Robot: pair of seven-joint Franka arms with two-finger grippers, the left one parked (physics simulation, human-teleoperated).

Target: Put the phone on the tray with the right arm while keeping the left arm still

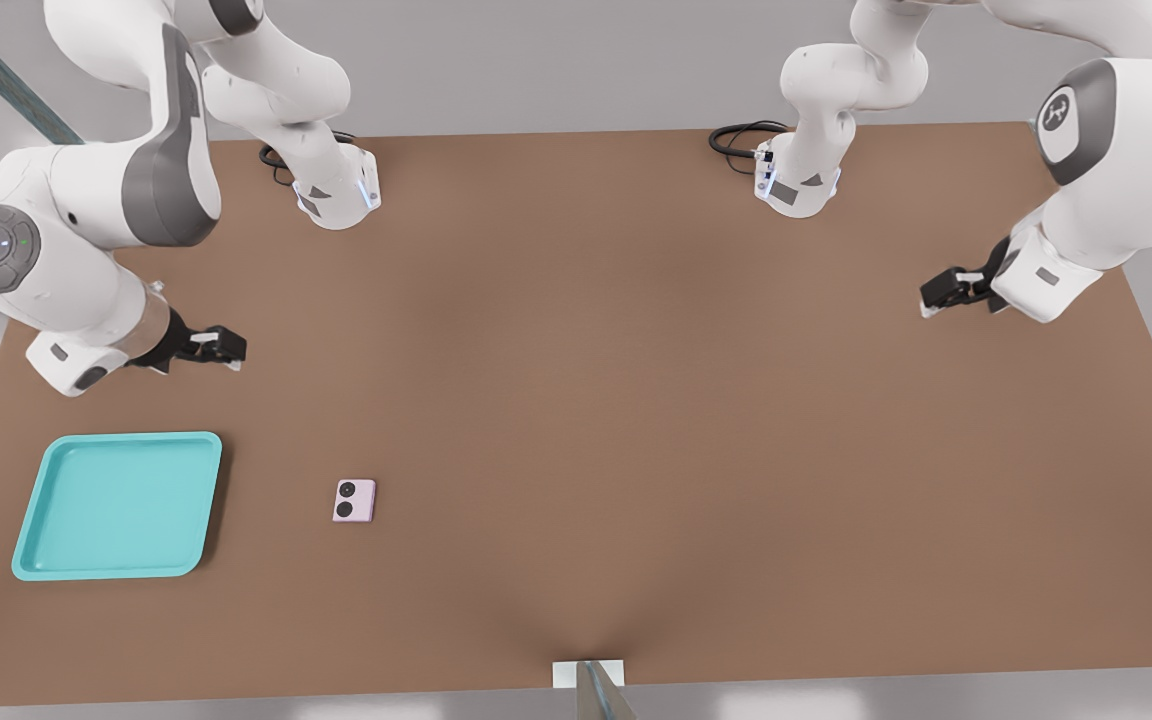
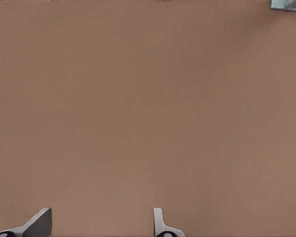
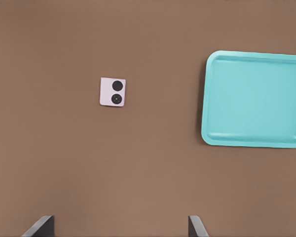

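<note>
The pale pink-lilac phone (image 1: 354,500) lies flat on the brown table, its two black lenses facing up, and it also shows in the right wrist view (image 3: 113,92). The empty turquoise tray (image 1: 116,505) sits a short way off towards the front view's left, apart from the phone; the wrist camera sees the tray (image 3: 256,106) too. My gripper (image 1: 228,350) hovers above the table behind the tray and phone, touching neither. It is open, its two fingertips (image 3: 43,226) wide apart with nothing between them.
Both arm bases (image 1: 336,195) (image 1: 794,180) stand at the table's back edge with black cables beside them. The parked arm's gripper (image 1: 948,290) hangs at the front view's right. A small white bracket (image 1: 588,675) sits at the front edge.
</note>
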